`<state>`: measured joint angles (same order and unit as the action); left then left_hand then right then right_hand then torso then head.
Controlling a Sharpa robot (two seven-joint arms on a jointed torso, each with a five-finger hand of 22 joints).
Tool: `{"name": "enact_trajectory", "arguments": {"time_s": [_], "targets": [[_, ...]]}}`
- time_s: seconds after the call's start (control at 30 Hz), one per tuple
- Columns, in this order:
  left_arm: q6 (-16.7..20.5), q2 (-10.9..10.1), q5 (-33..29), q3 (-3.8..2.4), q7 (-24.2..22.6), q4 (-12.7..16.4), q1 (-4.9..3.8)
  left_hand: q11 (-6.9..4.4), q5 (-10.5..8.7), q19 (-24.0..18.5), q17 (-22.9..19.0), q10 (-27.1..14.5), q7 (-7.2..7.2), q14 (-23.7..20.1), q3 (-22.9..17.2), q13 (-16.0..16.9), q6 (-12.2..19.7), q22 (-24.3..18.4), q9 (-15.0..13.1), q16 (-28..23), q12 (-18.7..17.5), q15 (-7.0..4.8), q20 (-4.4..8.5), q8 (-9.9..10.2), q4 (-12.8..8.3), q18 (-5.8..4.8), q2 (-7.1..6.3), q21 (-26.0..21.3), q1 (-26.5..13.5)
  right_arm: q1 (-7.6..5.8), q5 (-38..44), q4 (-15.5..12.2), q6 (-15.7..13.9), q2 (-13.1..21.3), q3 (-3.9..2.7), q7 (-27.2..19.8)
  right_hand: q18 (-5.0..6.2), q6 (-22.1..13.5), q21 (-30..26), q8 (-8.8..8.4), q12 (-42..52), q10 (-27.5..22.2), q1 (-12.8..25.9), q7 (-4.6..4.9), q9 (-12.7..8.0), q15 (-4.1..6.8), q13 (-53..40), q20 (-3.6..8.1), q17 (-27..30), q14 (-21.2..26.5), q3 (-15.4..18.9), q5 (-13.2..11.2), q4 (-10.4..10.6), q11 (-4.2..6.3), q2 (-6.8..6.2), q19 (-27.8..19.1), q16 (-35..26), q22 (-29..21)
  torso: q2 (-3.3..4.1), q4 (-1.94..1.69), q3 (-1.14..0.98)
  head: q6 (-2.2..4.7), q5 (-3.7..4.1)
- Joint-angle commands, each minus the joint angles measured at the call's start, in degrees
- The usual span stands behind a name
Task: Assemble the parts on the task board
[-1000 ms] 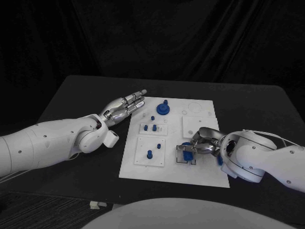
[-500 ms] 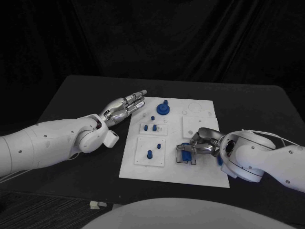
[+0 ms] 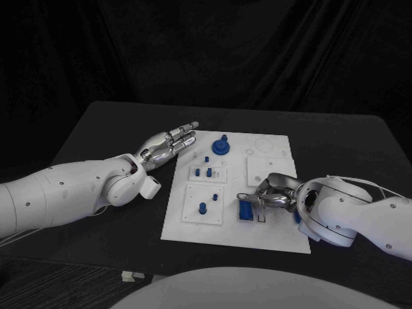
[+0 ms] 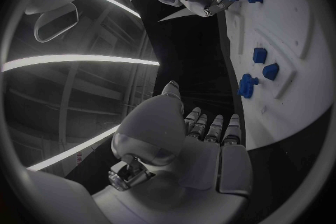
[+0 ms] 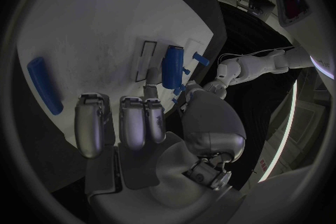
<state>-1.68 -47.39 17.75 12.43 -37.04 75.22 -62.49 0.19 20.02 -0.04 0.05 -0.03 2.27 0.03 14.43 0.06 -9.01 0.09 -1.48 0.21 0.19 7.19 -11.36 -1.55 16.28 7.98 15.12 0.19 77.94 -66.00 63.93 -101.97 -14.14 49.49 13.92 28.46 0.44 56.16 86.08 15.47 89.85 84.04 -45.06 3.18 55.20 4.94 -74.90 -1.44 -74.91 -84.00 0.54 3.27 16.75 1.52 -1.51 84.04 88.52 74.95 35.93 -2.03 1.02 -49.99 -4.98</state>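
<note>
Between the earlier pictures and now, the blue block [image 3: 246, 210] at the right robot hand [image 3: 273, 195] has dropped lower and lies flatter against the task board [image 3: 271, 233]; the left arm and the other parts have kept their places.

Largest is the black surface [image 3: 355, 141], with the white task board lying in its middle, its long sides running from near edge to far edge. The left robot hand [image 3: 167, 143] hovers just off the board's left edge near the far corner, fingers straight and together, palm flat, holding nothing; the left wrist view shows the same stretched fingers [image 4: 213, 127] beside the board's edge. The right robot hand sits over the board's right half toward the near edge, its fingertips at the blue block but not gripping it; whether they touch the block at all, I cannot tell. In the right wrist view the block [image 5: 172, 66] stands beside a rectangular slot [image 5: 148, 56], just past the fingers [image 5: 133, 120].

Smaller parts: a round blue gear with a peg [image 3: 222, 147] near the far edge, two small blue pegs [image 3: 202, 172] in a raised plate at the left edge, two blue pegs [image 3: 201, 208] in the plate nearer the near left corner, and a blue bar [image 5: 43, 85] lying loose near the board's right edge.
</note>
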Motion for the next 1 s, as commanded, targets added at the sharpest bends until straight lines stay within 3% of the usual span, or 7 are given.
{"name": "enact_trajectory", "arguments": {"time_s": [0.03, 0.4, 0.5, 0.6, 0.7, 0.83, 1.0], "targets": [[-0.6, 0.0, -0.3, -0.06, -0.5, 0.1, 0.1, 0.3, 0.3, 0.0, 0.0, 0.0, 0.1, 0.0, -0.2, -0.1, -0.1, -0.1, 0.0, -0.2, -0.2, 0.25, -0.49, -0.3, -0.1, 0.55, 0.02, -0.2, 0.5, 0.2, 0.2, -0.1, -1.1, 0.2, 0.06, 0.1, 0.75, -0.1, -0.3, 0.03, 0.1, 6.0, 0.8, -0.31, 0.1, -0.31, -15.1, -0.31, -11.6, -5.3, 0.8, -0.3, 0.0, -0.4, 0.0, 3.8, -0.2, 13.5, 0.02, 0.02, -0.01, -0.01, -0.03], [-0.6, -0.1, -0.3, -0.06, -0.5, 0.1, 0.11, 0.33, 0.29, 0.0, 0.0, 0.0, 0.15, 0.0, -0.2, -0.1, -0.2, -0.1, -0.1, -0.2, -0.2, 0.28, -0.51, -0.3, -0.1, 0.54, 0.02, -0.2, 0.5, 0.16, 0.2, -1.5, -6.8, 2.3, 0.01, -5.2, 0.65, 0.0, 0.1, 0.25, 0.1, 6.0, 0.1, -0.36, 0.4, -0.29, -15.1, -0.3, -12.2, -5.4, 2.1, 0.4, -0.2, -0.36, 2.0, 4.0, 0.1, 13.6, -0.08, -0.05, -0.02, -0.01, -0.43], [-0.5, -0.2, -0.3, -0.06, -0.4, 0.1, 0.12, 0.33, 0.29, 0.0, 0.0, 0.0, 0.15, 0.0, -0.2, -0.1, -0.2, -0.1, -0.1, -0.2, -0.2, 0.28, -0.51, -0.3, -0.1, 0.54, 0.02, -0.2, 0.5, -0.19, 0.2, -2.5, -8.7, 3.6, -0.1, -7.3, 0.57, -0.3, 0.4, 0.85, 0.1, 6.0, -4.2, -0.43, 1.0, -0.23, -15.1, -0.23, -12.4, -5.5, 2.7, 3.3, -0.4, -0.28, 2.99, 4.2, 0.2, 13.7, -0.15, -0.05, -0.02, -0.01, -0.45], [-0.5, -0.3, -0.3, -0.06, -0.4, 0.1, 0.12, 0.33, 0.29, 0.0, 0.0, 0.0, 0.15, 0.0, -0.2, -0.1, -0.2, -0.1, -0.1, -0.2, -0.2, 0.28, -0.51, -0.3, -0.1, 0.54, 0.02, -0.2, 0.5, -0.95, 0.2, -3.5, -10.6, 5.0, -0.17, -9.6, 0.49, -1.4, 0.7, 1.15, 0.1, 6.0, -10.5, -0.38, 1.2, -0.22, -15.1, -0.19, -12.7, -5.5, 2.0, 11.3, -2.2, -0.31, 3.88, 4.3, 0.3, 13.8, -0.13, -0.07, 0.03, -0.01, -0.33], [-0.4, -0.2, -0.3, -0.06, -0.4, 0.0, 0.12, 0.38, 0.3, 0.0, 0.0, 0.0, 0.22, 0.0, -0.2, -0.1, -0.4, -0.1, -0.1, -0.2, -0.2, 0.33, -0.55, -0.3, -0.1, 0.52, 0.03, -0.2, 0.5, -1.31, 0.2, -4.0, -12.1, 5.8, -0.19, -12.0, 0.45, -3.2, 0.8, 0.15, 0.1, 6.0, -12.3, 0.17, 0.2, -0.55, -15.1, -0.42, -13.1, -5.6, 2.5, 12.0, -2.1, -0.74, 3.87, 4.4, 0.6, 13.9, -0.1, -0.02, 0.03, -0.01, -0.45], [-0.4, -0.3, -0.3, -0.06, -0.4, 0.0, 0.12, 0.38, 0.3, 0.0, 0.0, 0.0, 0.22, 0.0, -0.2, -0.1, -0.4, -0.1, -0.1, -0.2, -0.2, 0.33, -0.55, -0.3, -0.1, 0.52, 0.03, -0.2, 0.5, -1.52, 0.2, -4.1, -13.1, 6.5, -0.18, -16.5, 0.36, -6.4, 1.1, -3.23, 0.1, 6.0, -13.5, 1.56, -4.3, -1.66, -15.1, -1.2, -14.0, -5.8, 3.6, 11.5, -0.4, -1.87, 4.59, 4.5, 1.0, 14.0, -0.02, 0.07, 0.0, -0.01, -0.55], [-0.4, -0.3, -0.3, -0.06, -0.5, 0.0, 0.12, 0.41, 0.31, 0.0, 0.0, 0.0, 0.25, 0.0, -0.2, -0.1, -0.4, -0.1, -0.1, -0.2, -0.2, 0.35, -0.57, -0.3, -0.1, 0.52, 0.03, -0.2, 0.5, -1.34, 0.2, -3.7, -11.5, 6.9, -0.1, -20.6, 0.29, -7.5, 1.4, -7.75, 0.1, 6.0, -12.3, 2.7, -13.3, -2.27, -15.1, -2.16, -14.2, -5.8, 6.2, 9.5, -0.1, -2.53, 6.63, 4.6, 1.1, 14.1, -0.03, 0.06, 0.01, -0.01, -0.53]]}}
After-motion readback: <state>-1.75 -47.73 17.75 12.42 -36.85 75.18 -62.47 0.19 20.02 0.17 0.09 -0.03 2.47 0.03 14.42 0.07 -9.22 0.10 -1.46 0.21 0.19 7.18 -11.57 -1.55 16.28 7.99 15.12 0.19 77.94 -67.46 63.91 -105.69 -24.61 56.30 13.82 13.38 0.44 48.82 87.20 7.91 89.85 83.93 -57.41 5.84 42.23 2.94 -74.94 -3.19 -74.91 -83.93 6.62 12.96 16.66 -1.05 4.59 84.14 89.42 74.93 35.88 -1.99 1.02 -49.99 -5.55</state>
